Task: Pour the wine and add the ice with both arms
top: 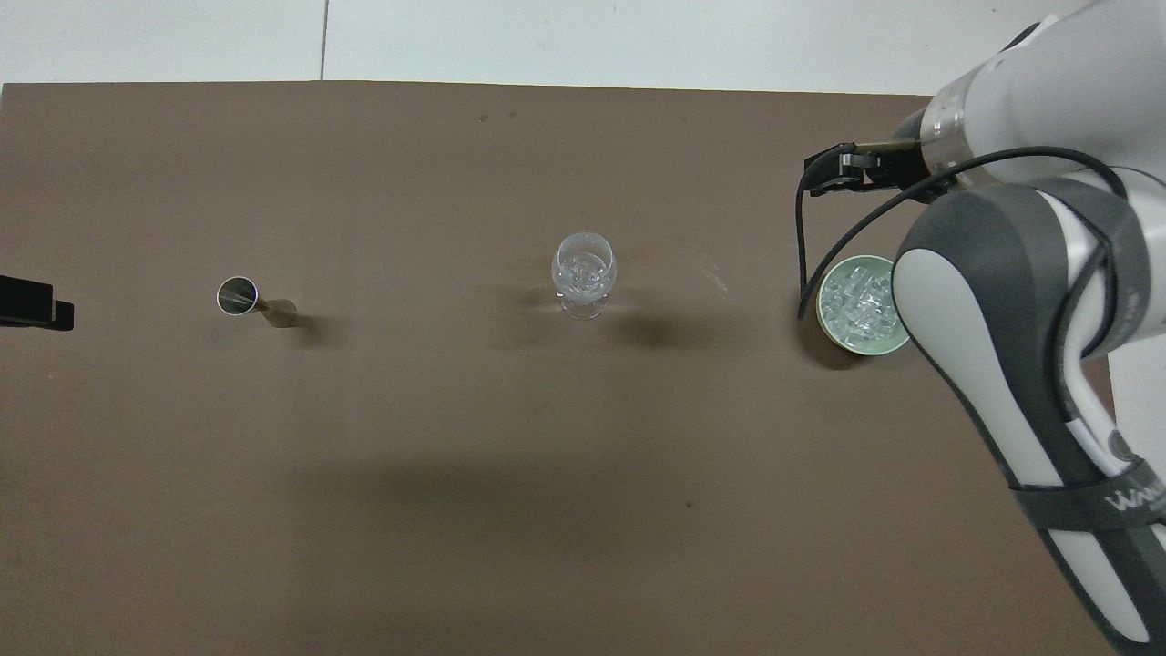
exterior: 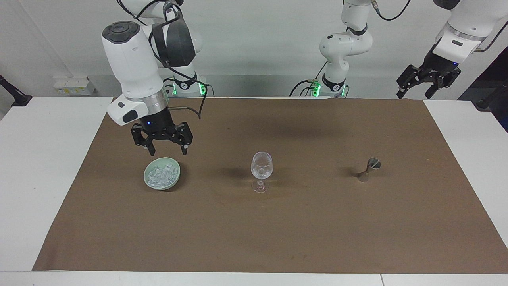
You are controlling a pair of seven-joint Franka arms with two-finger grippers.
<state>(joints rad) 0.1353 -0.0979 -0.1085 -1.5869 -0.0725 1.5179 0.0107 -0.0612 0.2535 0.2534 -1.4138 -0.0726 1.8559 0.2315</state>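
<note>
A clear stemmed wine glass [exterior: 261, 171] stands mid-table, with glinting cubes low in its bowl; it also shows in the overhead view [top: 583, 273]. The ice [exterior: 160, 174] fills a pale green bowl [exterior: 176, 177] toward the right arm's end, and both the ice [top: 859, 301] and the bowl [top: 829, 314] show from overhead. My right gripper [exterior: 167, 151] is open and empty, hanging high beside the bowl. My left gripper [exterior: 414, 94] is open and waits high over the left arm's end of the table.
A small steel jigger [exterior: 369, 169] stands toward the left arm's end, in line with the glass, and shows overhead [top: 239, 296]. A brown mat [exterior: 278, 230] covers the white table. The right arm hides part of the bowl from overhead.
</note>
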